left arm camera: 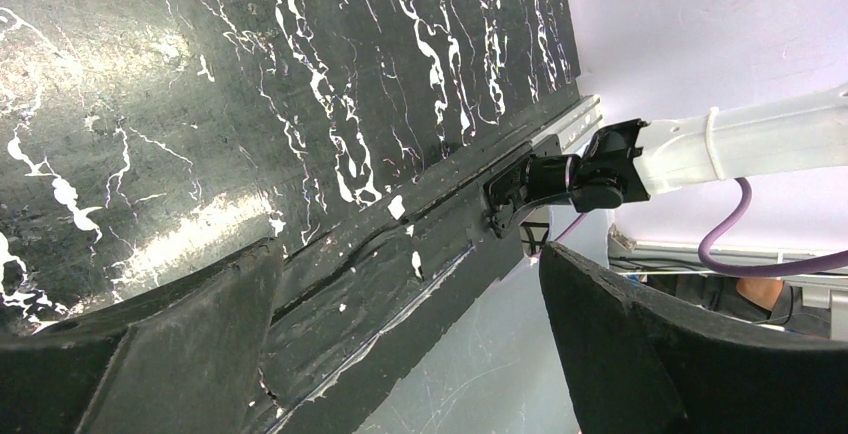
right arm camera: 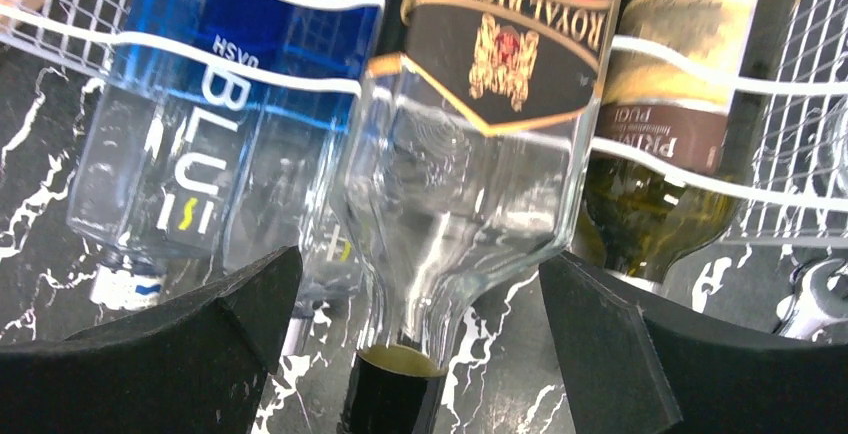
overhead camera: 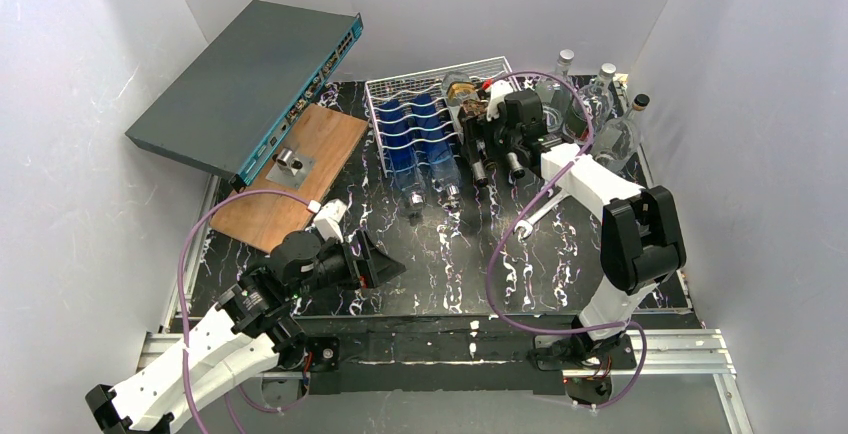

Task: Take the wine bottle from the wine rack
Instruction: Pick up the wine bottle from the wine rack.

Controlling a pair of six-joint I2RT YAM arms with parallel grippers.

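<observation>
Right hand spread over the wine bottle's neck, grip not yet made.

Near the table's [overhead camera: 440, 279] near left corner my left gripper [overhead camera: 372, 260] hangs wide open, holding nothing. Toward the far edge my right gripper [right arm camera: 420, 289] is spread wide too and empty, its fingers [right arm camera: 250, 299] flanking the shoulder of the wine bottle [right arm camera: 470, 154]; as far as I can tell they touch neither glass nor wire. That bottle, clear glass with a black and gold label, lies neck toward me in the wine rack [overhead camera: 430, 76] at the middle of the far edge, between a blue bottle [right arm camera: 200, 154] and a green bottle [right arm camera: 680, 104]. I judge I should centre on the narrow neck just above the black cap [right arm camera: 392, 394], close firmly, then draw it straight out along its cradle, clear of both neighbours.
</observation>
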